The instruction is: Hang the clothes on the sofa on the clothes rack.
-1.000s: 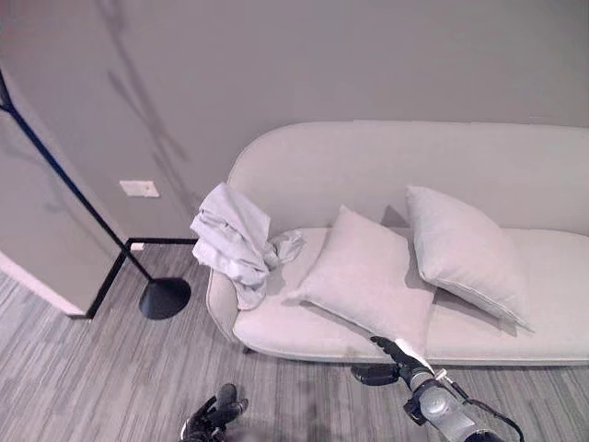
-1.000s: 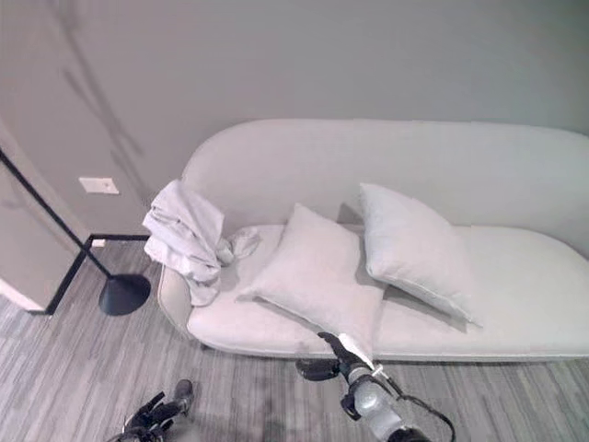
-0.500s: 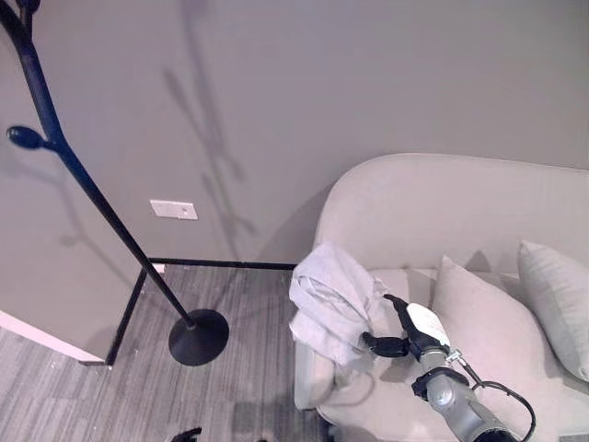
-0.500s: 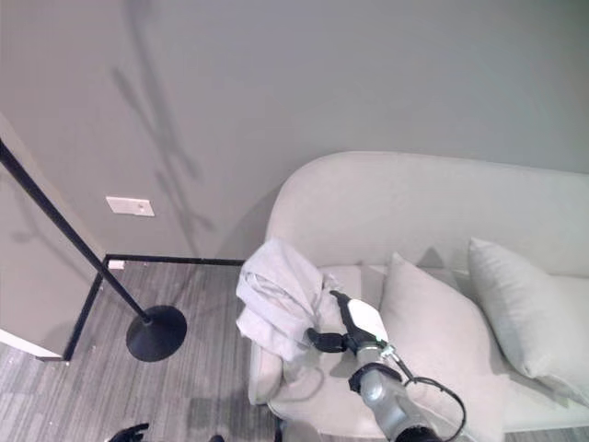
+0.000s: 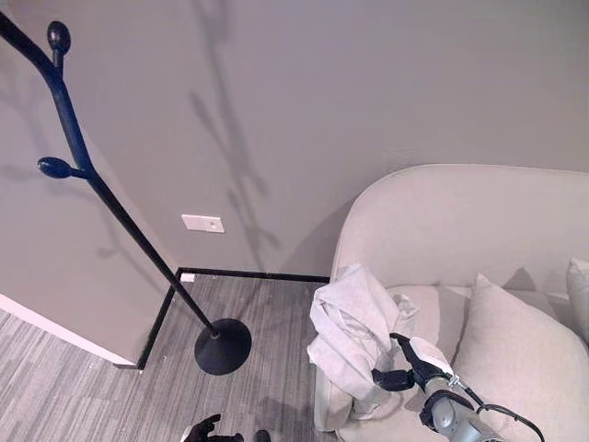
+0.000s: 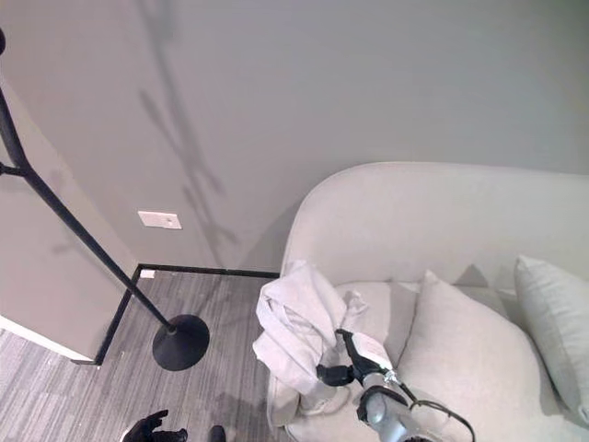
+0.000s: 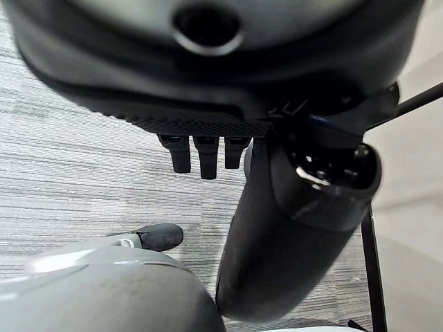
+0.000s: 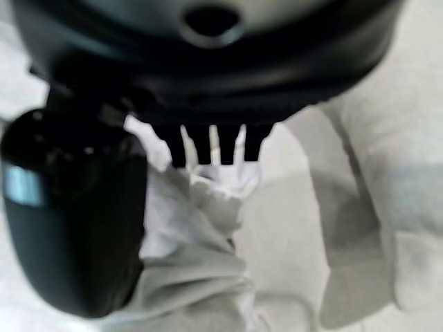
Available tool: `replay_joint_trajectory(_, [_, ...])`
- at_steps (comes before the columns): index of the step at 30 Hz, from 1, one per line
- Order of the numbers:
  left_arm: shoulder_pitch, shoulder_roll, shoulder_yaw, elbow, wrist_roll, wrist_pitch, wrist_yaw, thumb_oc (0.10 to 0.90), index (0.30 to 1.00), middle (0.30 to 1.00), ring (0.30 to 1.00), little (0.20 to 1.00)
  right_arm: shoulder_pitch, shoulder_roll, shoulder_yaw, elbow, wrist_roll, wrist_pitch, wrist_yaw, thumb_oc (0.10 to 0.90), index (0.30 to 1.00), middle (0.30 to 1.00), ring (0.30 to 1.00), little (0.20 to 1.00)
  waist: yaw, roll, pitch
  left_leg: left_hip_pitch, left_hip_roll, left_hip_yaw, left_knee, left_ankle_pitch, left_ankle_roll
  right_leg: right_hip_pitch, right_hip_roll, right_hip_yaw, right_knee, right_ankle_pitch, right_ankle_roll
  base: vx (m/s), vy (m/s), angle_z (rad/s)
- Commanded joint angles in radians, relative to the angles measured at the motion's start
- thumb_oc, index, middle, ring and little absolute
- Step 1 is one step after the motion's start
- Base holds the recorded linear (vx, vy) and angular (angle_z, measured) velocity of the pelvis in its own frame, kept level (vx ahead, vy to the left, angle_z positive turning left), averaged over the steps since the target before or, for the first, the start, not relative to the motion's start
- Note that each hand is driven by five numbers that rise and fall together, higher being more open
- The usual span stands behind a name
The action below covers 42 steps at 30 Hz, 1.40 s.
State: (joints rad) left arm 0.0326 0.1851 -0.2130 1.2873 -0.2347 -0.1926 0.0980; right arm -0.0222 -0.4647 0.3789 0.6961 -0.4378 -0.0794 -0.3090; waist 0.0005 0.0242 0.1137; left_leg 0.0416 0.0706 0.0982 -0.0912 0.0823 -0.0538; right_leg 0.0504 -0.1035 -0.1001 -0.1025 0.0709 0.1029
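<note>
The garment (image 5: 354,336), a crumpled pale cloth, lies draped over the left end of the sofa (image 5: 442,221), its folds spilling down the outer side of the armrest toward the floor (image 5: 83,396). The right hand (image 5: 405,366) is at the garment's seat-side edge; in the right wrist view its fingers (image 8: 208,149) and thumb (image 8: 69,214) extend toward bunched cloth lying between and just past them, but they have not yet closed on the fabric. A cushion (image 5: 520,345) rests on the seat just beyond the right hand, toward the sofa's middle. The clothes rack (image 5: 101,198), a dark leaning pole with knobbed pegs and a round base (image 5: 223,345), stands on the floor near the wall, well apart from the sofa's left end, and its pegs carry nothing. The left hand (image 5: 204,431) hangs low near the floor, empty, with its fingers (image 7: 201,155) hanging loosely straight and nothing between them. As a judgement of progress, the task is at its first stage: the garment has yet to leave the sofa, so a secure grasp, the lift clear of the armrest, the carry across to the rack and the hooking over a peg all remain.
</note>
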Motion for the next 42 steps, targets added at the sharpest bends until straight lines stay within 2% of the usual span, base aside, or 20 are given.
replay_joint_trajectory(1, [-0.007, -0.065, -0.025, 0.072, 0.010, -0.001, 0.009, 0.800, 0.900, 0.900, 0.900, 0.900, -0.042, -0.061, -0.047, -0.176, 0.041, -0.065, -0.068, 0.800, 0.900, 0.900, 0.900, 0.900, -0.003, -0.013, -0.004, 0.006, 0.010, -0.035, 0.004, -0.076, -0.026, 0.005, -0.007, -0.002, 0.015, -0.034, 0.025, 0.01, 0.005, -0.03])
replay_joint_trajectory(5, [0.000, -0.076, -0.033, 0.072, 0.025, 0.004, 0.011, 0.800, 0.900, 0.900, 0.900, 0.900, 0.024, -0.042, -0.074, -0.263, 0.089, -0.085, -0.040, 0.800, 0.900, 0.900, 0.900, 0.900, -0.017, -0.012, -0.013, 0.020, 0.011, -0.026, 0.004, -0.082, -0.026, 0.018, -0.004, 0.010, 0.015, -0.042, 0.025, 0.02, 0.006, -0.06])
replay_joint_trajectory(9, [-0.001, -0.077, -0.057, 0.061, 0.046, 0.005, 0.005, 0.800, 0.900, 0.900, 0.900, 0.900, 0.029, -0.018, -0.051, -0.222, 0.131, -0.084, -0.003, 0.800, 0.900, 0.900, 0.900, 0.900, -0.020, -0.011, -0.017, 0.025, 0.010, -0.021, 0.004, -0.086, -0.025, 0.020, -0.004, 0.019, 0.015, -0.044, 0.025, 0.01, 0.001, -0.06])
replay_joint_trajectory(13, [-0.005, -0.081, -0.087, 0.046, 0.046, 0.001, 0.005, 0.800, 0.900, 0.900, 0.900, 0.900, -0.014, 0.045, -0.020, -0.062, 0.229, -0.078, 0.013, 0.800, 0.900, 0.900, 0.900, 0.900, -0.016, 0.000, -0.014, 0.018, 0.006, -0.024, 0.004, -0.085, -0.023, 0.011, -0.010, 0.022, 0.015, -0.041, 0.026, 0.00, 0.001, -0.03])
replay_joint_trajectory(21, [-0.017, -0.074, -0.147, 0.035, 0.023, -0.002, -0.010, 0.800, 0.900, 0.900, 0.900, 0.900, -0.182, 0.119, 0.056, 0.201, 0.452, -0.073, 0.099, 0.800, 0.900, 0.900, 0.900, 0.900, 0.009, 0.054, 0.035, -0.061, -0.014, -0.051, 0.004, -0.053, -0.023, -0.057, -0.030, 0.003, 0.015, -0.013, 0.030, -0.06, 0.026, 0.06])
replay_joint_trajectory(22, [-0.020, -0.073, -0.155, 0.032, 0.021, -0.001, -0.013, 0.800, 0.900, 0.900, 0.900, 0.900, -0.205, 0.125, 0.061, 0.233, 0.478, -0.073, 0.111, 0.638, 0.658, 0.658, 0.658, 0.658, 0.013, 0.060, 0.039, -0.076, -0.016, -0.056, 0.004, -0.047, -0.023, -0.069, -0.032, 0.001, 0.015, -0.010, 0.030, -0.10, 0.026, 0.14])
replay_joint_trajectory(23, [-0.022, -0.071, -0.162, 0.029, 0.019, -0.001, -0.016, 0.800, 0.900, 0.900, 0.900, 0.900, -0.227, 0.128, 0.066, 0.263, 0.494, -0.072, 0.117, 0.573, 0.559, 0.559, 0.559, 0.559, 0.017, 0.065, 0.043, -0.089, -0.020, -0.060, 0.004, -0.042, -0.024, -0.079, -0.033, -0.004, 0.015, -0.007, 0.030, -0.08, 0.020, 0.21])
replay_joint_trajectory(24, [-0.027, -0.067, -0.178, 0.023, 0.015, -0.002, -0.022, 0.800, 0.900, 0.900, 0.900, 0.900, -0.267, 0.129, 0.080, 0.318, 0.497, -0.066, 0.123, 0.477, 0.415, 0.415, 0.415, 0.415, 0.026, 0.073, 0.046, -0.107, -0.023, -0.065, 0.004, -0.034, -0.024, -0.093, -0.034, -0.009, 0.015, -0.004, 0.030, -0.05, 0.010, 0.23])
replay_joint_trajectory(25, [-0.027, -0.067, -0.177, 0.023, 0.015, -0.002, -0.022, 0.800, 0.900, 0.900, 0.900, 0.900, -0.268, 0.129, 0.080, 0.319, 0.498, -0.067, 0.123, 0.400, 0.300, 0.300, 0.300, 0.300, 0.026, 0.073, 0.046, -0.108, -0.023, -0.065, 0.004, -0.034, -0.024, -0.094, -0.034, -0.010, 0.015, -0.004, 0.030, -0.03, 0.007, 0.21])
replay_joint_trajectory(30, [-0.033, -0.064, -0.201, 0.019, 0.016, -0.003, -0.023, 0.800, 0.900, 0.900, 0.900, 0.900, -0.312, 0.134, 0.072, 0.395, 0.510, -0.063, 0.114, 0.400, 0.300, 0.300, 0.300, 0.300, 0.036, 0.079, 0.044, -0.116, -0.023, -0.068, 0.004, -0.031, -0.024, -0.097, -0.032, -0.011, 0.015, -0.007, 0.029, 0.00, 0.008, 0.11])
replay_joint_trajectory(37, [-0.048, -0.066, -0.208, 0.023, 0.050, 0.000, -0.014, 0.800, 0.900, 0.900, 0.900, 0.900, -0.257, 0.129, 0.020, 0.352, 0.565, -0.077, 0.098, 0.400, 0.300, 0.300, 0.300, 0.300, 0.021, 0.051, 0.029, -0.092, -0.013, -0.060, 0.004, -0.043, -0.025, -0.071, -0.029, -0.008, 0.015, -0.018, 0.027, 0.04, -0.016, 0.00])
replay_joint_trajectory(41, [-0.047, -0.063, -0.194, 0.027, 0.058, 0.006, -0.008, 0.800, 0.900, 0.900, 0.900, 0.900, -0.204, 0.109, -0.005, 0.266, 0.556, -0.078, 0.090, 0.400, 0.300, 0.300, 0.300, 0.300, 0.010, 0.037, 0.021, -0.074, -0.008, -0.051, 0.004, -0.050, -0.026, -0.057, -0.025, -0.001, 0.015, -0.022, 0.027, 0.03, -0.019, -0.03])
replay_joint_trajectory(42, [-0.044, -0.057, -0.166, 0.031, 0.063, 0.015, -0.011, 0.800, 0.900, 0.900, 0.900, 0.900, -0.132, 0.071, -0.036, 0.103, 0.510, -0.074, 0.085, 0.400, 0.300, 0.300, 0.300, 0.300, -0.004, 0.023, 0.013, -0.057, -0.004, -0.045, 0.004, -0.058, -0.028, -0.046, -0.019, 0.006, 0.015, -0.030, 0.027, 0.03, -0.018, -0.12])
